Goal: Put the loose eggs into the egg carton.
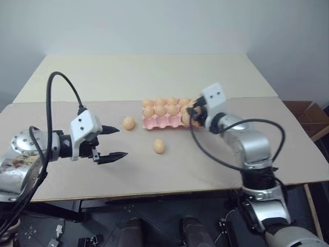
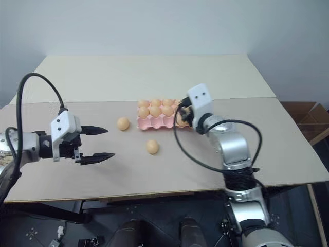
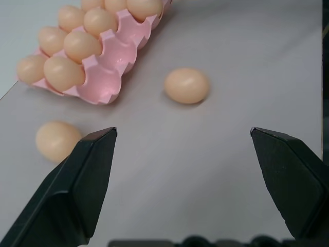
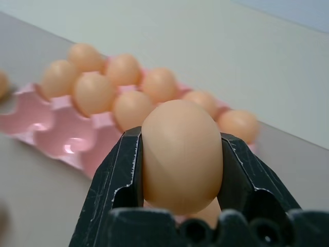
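- Step: carrying an egg (image 4: 181, 154) to the egg carton (image 1: 163, 122); right gripper (image 4: 180, 170) clenched on it, over the carton's right end
- Left gripper (image 1: 112, 142) released, empty, well left of carton
- Two loose eggs (image 1: 128, 123) (image 1: 159, 146) on table (image 1: 77, 170): one just left of carton, one near its front
- Next, I reckon: lower over a free front cup, then let go gently

You find no readable text, label, brand, number or sign on anything in these views; all surfaces are plain.
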